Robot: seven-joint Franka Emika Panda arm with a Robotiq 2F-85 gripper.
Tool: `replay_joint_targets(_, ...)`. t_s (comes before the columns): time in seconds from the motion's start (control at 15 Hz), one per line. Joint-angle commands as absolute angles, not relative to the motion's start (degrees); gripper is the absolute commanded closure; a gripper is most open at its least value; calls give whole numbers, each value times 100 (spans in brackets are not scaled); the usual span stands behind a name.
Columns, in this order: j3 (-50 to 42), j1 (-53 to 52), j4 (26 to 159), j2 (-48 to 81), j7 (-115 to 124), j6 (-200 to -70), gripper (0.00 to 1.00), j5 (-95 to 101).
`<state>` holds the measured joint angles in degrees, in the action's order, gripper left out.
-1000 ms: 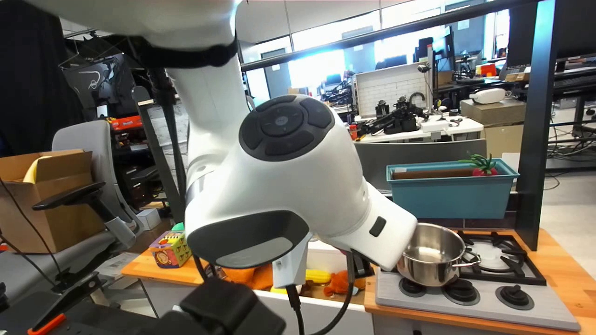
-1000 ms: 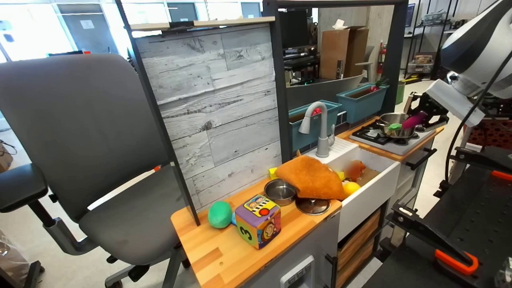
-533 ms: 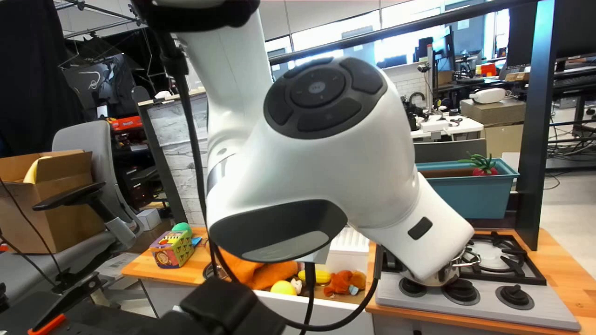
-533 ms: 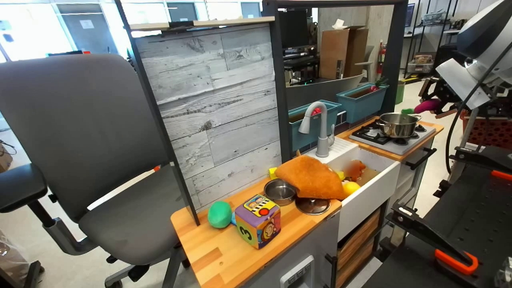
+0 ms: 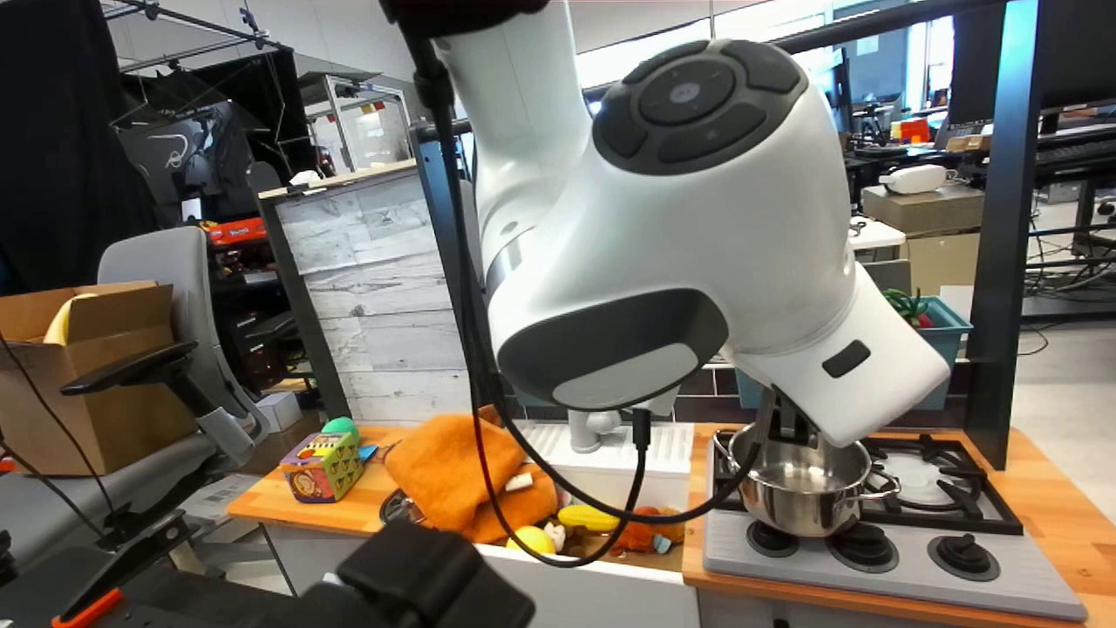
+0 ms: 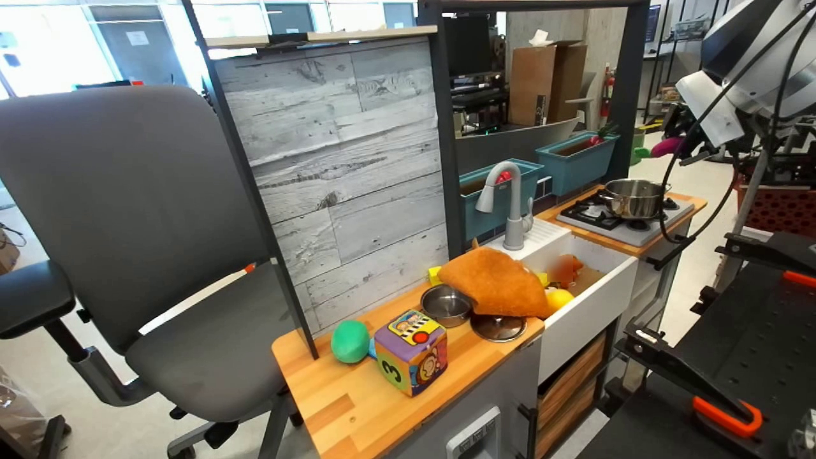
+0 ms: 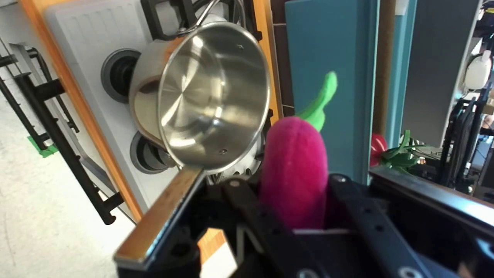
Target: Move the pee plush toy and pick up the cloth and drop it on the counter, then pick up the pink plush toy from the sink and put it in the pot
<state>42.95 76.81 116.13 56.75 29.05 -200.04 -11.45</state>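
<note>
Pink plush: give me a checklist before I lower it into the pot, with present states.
Grip: ok, hand shut on the pink plush.
Pot uncovered: ok, mouth open in the wrist view.
Plush centred over the pot: not ok, it seems; the wrist view shows it beside the mouth.
Plush apart from the teal planter: ok, a gap shows in an exterior view.
Cable off the pot: cannot tell; they overlap in both exterior views.
Cloth apart from the pot: ok.
</note>
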Motion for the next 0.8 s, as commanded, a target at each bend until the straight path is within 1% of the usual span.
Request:
replay_joint_targets(0.0,3748,6768,10939,5737,3106,-20180,97,-1674)
replay_joint_targets(0.33,2959,5752,10399,5764,3299,-19975,97,-2119)
replay_joint_targets(0.4,2906,5671,10336,5797,3349,-19946,74,-2095)
replay_joint_targets(0.47,2790,5544,10295,5797,3405,-19958,63,-2113)
replay_joint_targets(0.73,2670,5392,10234,5820,3548,-20005,34,-2022)
